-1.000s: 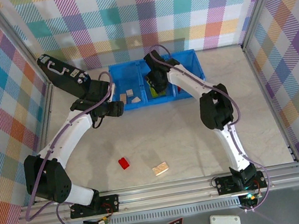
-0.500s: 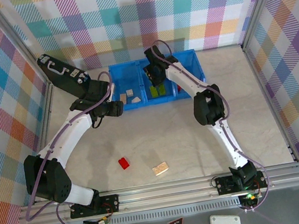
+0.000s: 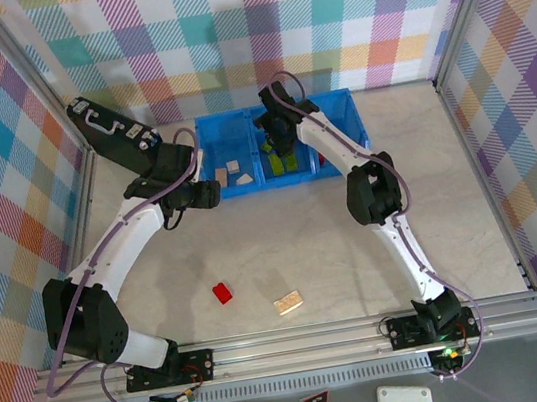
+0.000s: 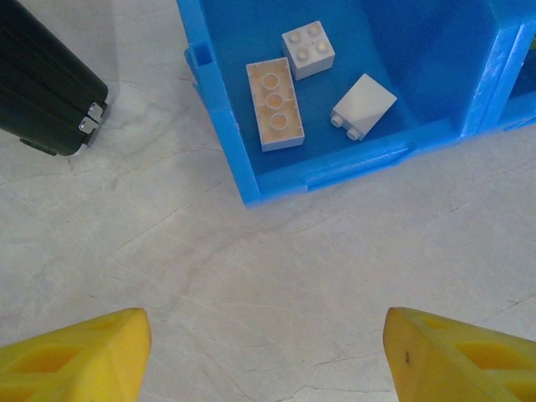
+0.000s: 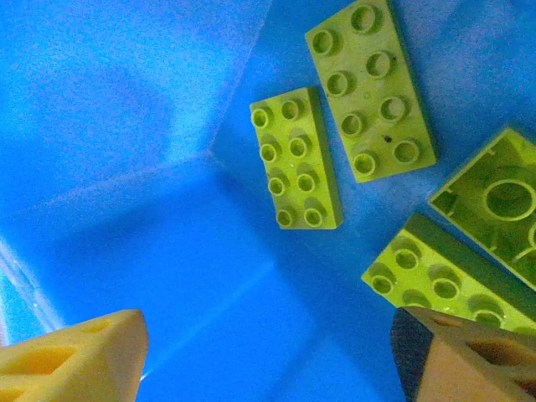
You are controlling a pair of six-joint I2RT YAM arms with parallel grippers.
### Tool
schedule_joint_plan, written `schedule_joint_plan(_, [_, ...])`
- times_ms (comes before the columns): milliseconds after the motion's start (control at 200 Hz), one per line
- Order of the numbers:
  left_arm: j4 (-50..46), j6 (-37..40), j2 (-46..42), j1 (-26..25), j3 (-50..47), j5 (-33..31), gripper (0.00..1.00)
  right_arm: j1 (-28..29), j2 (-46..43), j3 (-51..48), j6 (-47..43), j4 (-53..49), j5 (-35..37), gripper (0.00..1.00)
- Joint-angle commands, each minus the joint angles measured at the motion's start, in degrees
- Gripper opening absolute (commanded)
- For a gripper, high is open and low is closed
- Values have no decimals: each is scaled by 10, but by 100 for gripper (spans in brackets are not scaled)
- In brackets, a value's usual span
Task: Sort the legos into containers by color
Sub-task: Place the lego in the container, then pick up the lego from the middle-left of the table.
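Right pincer [image 5: 268,360] has lifted, jaws apart, above the green legos [image 5: 296,159]

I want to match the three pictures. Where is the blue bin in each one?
Top view: the blue bin lies at the far middle of the table.
Left wrist view: its left end sits upper right, holding pale bricks.
Right wrist view: its blue floor lies under green bricks.
Shared landmarks: the top view shows the pale bricks left, the green bricks in the middle.
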Motion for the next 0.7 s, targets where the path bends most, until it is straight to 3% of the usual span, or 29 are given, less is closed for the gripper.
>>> schedule_joint_plan(0, [1, -7, -8, 7, -3, 7, 73, 1, -41, 2, -41, -19, -4, 77])
schedule_joint_plan(325, [-30, -28, 8, 7, 14, 35, 73, 5, -112, -70, -208, -17, 7, 73])
schedule_joint_plan(695, [-85, -51, 46, 1, 55, 69, 73, 19, -185, -184, -440, -9, -45, 69])
